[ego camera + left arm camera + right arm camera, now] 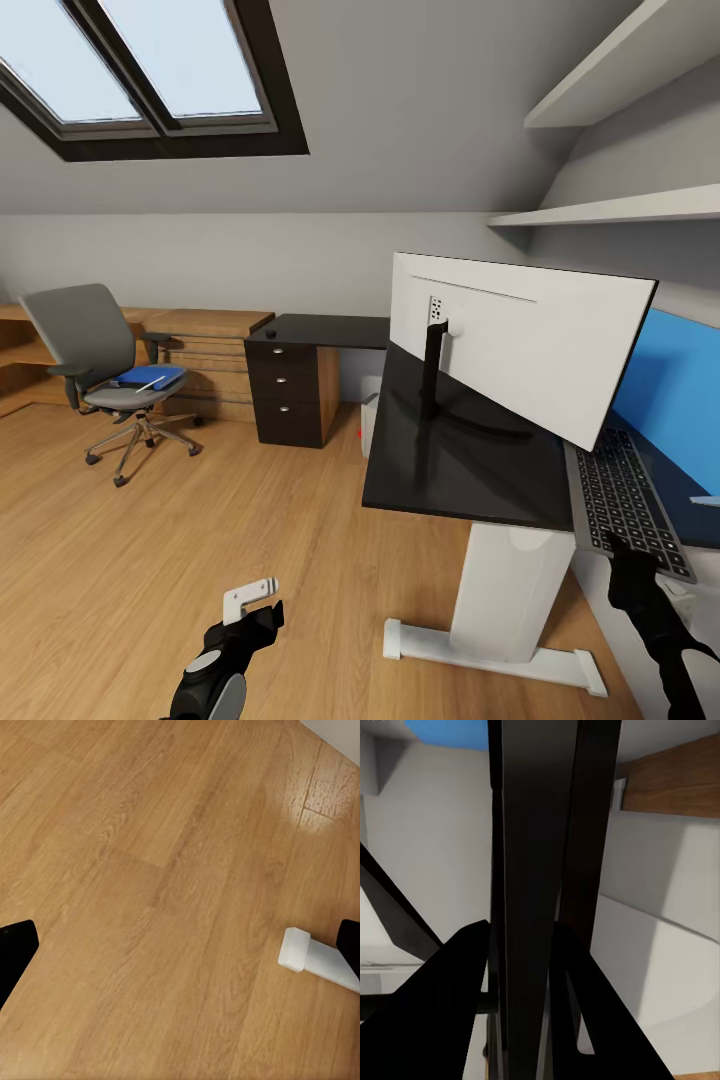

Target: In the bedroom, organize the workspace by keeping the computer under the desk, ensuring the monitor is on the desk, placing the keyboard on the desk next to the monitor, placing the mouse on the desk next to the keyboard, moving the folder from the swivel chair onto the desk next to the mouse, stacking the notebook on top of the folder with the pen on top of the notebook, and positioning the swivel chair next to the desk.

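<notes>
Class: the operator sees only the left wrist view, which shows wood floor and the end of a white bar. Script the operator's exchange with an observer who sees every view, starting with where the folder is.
Operator: Where is the folder?
Observer: The folder lies on the chair seat, across the room to the left.
Operator: Is the monitor on the desk?
Observer: Yes, the monitor stands on the desk, with its white back toward the head camera.
Operator: And the right gripper?
Observer: The right gripper is at the near end of the keyboard. The right wrist view shows its fingers on either side of a dark slab.
</notes>
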### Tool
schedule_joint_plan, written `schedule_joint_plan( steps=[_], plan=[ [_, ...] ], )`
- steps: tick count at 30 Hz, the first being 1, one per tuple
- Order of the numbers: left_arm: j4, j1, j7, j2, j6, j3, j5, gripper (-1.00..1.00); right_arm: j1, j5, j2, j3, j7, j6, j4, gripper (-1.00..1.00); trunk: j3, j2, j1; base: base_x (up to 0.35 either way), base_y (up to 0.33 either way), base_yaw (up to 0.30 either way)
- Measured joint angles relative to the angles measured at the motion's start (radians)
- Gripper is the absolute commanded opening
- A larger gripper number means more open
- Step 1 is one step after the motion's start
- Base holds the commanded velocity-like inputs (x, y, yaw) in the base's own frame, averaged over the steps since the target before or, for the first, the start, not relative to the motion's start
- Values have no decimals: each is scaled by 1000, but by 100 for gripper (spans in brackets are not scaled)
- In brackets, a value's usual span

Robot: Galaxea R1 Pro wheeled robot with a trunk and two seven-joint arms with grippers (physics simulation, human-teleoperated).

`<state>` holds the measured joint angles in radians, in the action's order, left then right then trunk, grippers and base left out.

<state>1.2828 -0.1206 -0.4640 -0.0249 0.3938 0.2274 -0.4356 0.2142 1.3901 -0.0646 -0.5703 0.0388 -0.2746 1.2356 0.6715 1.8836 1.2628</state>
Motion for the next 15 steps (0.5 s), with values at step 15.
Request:
schedule_joint_plan(
  steps=[15],
  plan=[
    [0, 0, -2, 0, -1, 1, 1, 100, 0, -4, 0, -1, 0, 1, 1, -100, 0, 0, 0, 0, -65, 0]
  ],
)
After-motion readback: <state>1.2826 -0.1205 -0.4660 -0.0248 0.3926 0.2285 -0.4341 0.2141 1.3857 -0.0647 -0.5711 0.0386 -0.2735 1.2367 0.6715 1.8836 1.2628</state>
